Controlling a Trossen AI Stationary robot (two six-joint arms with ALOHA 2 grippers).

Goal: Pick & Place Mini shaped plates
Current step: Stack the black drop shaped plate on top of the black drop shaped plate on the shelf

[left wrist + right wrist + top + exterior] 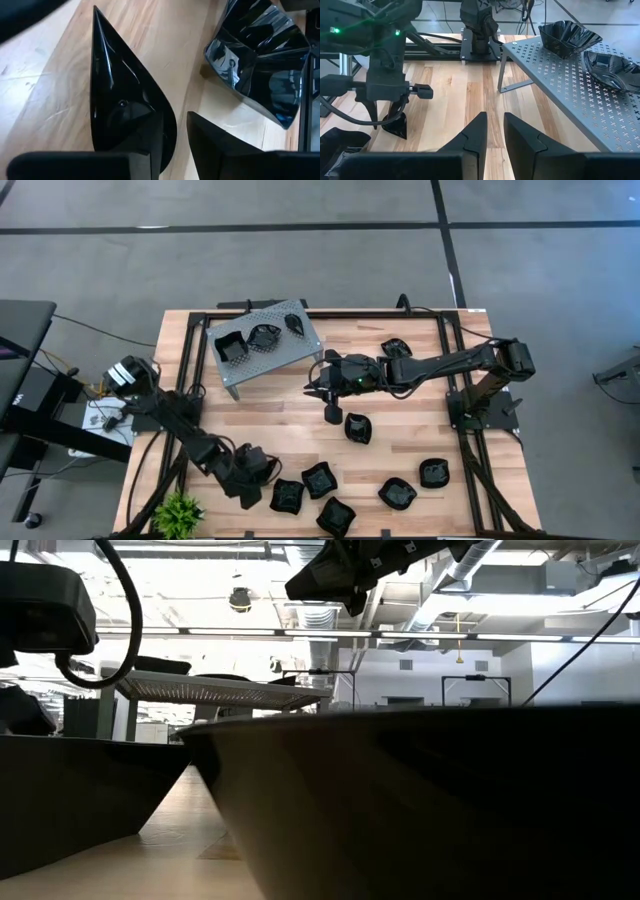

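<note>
- Your left gripper [252, 480] sits low at the table's near left corner with its fingers spread, one of them against a teardrop plate [125, 105] lying on the wood.
- Your right gripper [327, 392] hangs above mid-table beside the grey tray [285, 352], empty, its fingers a narrow gap apart.
- Three black plates [262, 337] rest on that tray.
- More plates [320, 480] lie along the near edge, and one plate [357, 427] lies just below the right gripper.

Plates [318, 479] are all glossy black, catching pale reflections. The tray [262, 345] is grey metal punched with little crosses. It sits on a counter [400, 430] of light striped wood, framed in black rails.
</note>
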